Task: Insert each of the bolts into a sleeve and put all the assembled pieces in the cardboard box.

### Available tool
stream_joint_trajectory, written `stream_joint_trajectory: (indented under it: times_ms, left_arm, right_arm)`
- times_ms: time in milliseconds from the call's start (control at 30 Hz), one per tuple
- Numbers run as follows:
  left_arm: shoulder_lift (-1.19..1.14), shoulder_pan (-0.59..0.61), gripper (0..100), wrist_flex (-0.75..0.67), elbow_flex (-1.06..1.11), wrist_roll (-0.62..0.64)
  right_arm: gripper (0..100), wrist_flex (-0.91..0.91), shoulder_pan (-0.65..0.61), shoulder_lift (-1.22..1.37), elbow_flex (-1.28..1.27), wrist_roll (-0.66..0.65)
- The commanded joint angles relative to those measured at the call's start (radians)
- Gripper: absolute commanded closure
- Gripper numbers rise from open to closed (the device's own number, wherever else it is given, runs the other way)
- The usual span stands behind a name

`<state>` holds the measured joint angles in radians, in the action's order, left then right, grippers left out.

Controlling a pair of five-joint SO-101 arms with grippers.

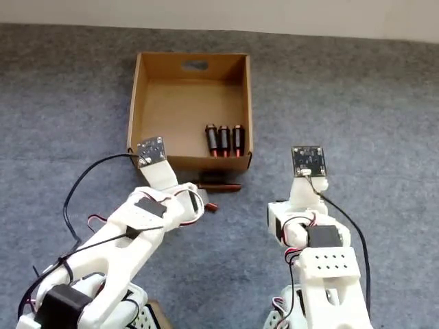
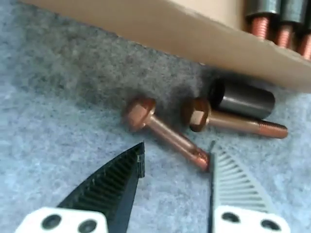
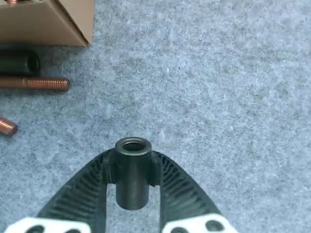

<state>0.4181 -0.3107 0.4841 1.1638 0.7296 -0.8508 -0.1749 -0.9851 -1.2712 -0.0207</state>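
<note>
Two copper bolts lie on the grey carpet in front of the cardboard box [image 1: 191, 163]. My left gripper [image 2: 176, 154] hovers open over the nearer bolt [image 2: 165, 133], whose threaded end lies between the fingertips, close to the white one. The second bolt [image 2: 233, 122] lies beside a loose black sleeve [image 2: 243, 99] against the box's front wall [image 2: 146, 29]. My right gripper [image 3: 132, 158] is shut on another black sleeve [image 3: 132, 174], open end pointing away, over bare carpet to the right of the box. Three assembled pieces [image 1: 223, 140] rest inside the box at its front right.
In the right wrist view the box corner [image 3: 53, 24], the loose sleeve [image 3: 17, 62], the second bolt [image 3: 34, 82] and the tip of the nearer bolt [image 3: 7, 126] sit off to one side. Grey carpet [image 1: 357, 103] surrounds the box. A black cable [image 1: 82, 185] loops beside the left arm.
</note>
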Motion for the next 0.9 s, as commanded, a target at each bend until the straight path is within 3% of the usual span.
stream_joint_trajectory:
  times_ms: [0,300,467,733,867]
  left_arm:
    - [0.002,-0.015,75,-0.014,0.002,0.008]
    - [-0.005,0.027,90,-0.048,0.007,0.052]
    - [-0.124,0.027,93,-0.048,-0.05,0.052]
    - [-0.125,0.022,93,0.141,-0.133,0.048]
    - [-0.021,0.019,93,0.221,-0.125,-0.084]
  right_arm:
    - [99.2,0.018,-0.004,-0.016,0.004,0.006]
    - [99.2,0.018,-0.004,-0.016,0.004,0.006]
    - [99.2,0.018,-0.004,-0.016,0.004,0.006]
    - [99.2,0.016,-0.004,-0.016,0.004,0.006]
    - [99.2,0.016,-0.004,-0.019,0.004,0.006]
